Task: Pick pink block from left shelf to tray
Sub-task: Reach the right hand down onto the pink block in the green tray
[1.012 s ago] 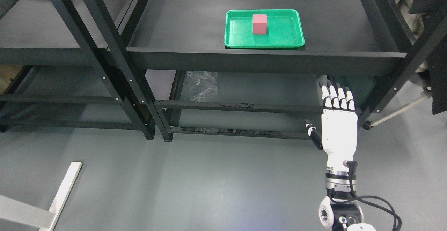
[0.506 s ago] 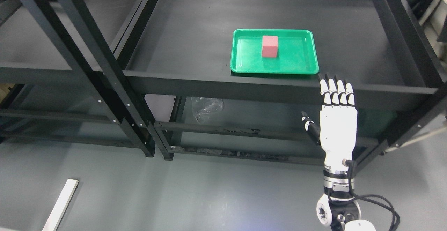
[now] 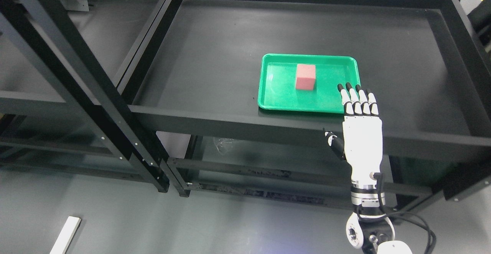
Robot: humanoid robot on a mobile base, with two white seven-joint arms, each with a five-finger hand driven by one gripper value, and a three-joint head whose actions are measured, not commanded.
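A pink block (image 3: 305, 76) stands upright inside a green tray (image 3: 280, 100) on the dark top shelf of the right rack. My right hand (image 3: 356, 112) rises from the lower right, flat and open, fingers straight and together, thumb out to the left. Its fingertips (image 3: 355, 91) overlap the tray's front right corner in the picture, to the right of and nearer than the block. It holds nothing. No left arm shows.
The right rack's shelf (image 3: 215, 54) has a raised black rim; its front rail (image 3: 230, 119) crosses behind my hand's palm. A second black rack (image 3: 57, 54) stands at the left. A white strip (image 3: 65, 234) lies on the grey floor.
The camera has tilted, so the whole shelf scene slid downward. My right hand in the picture now overlaps the tray's front right corner. The block stays in the tray.
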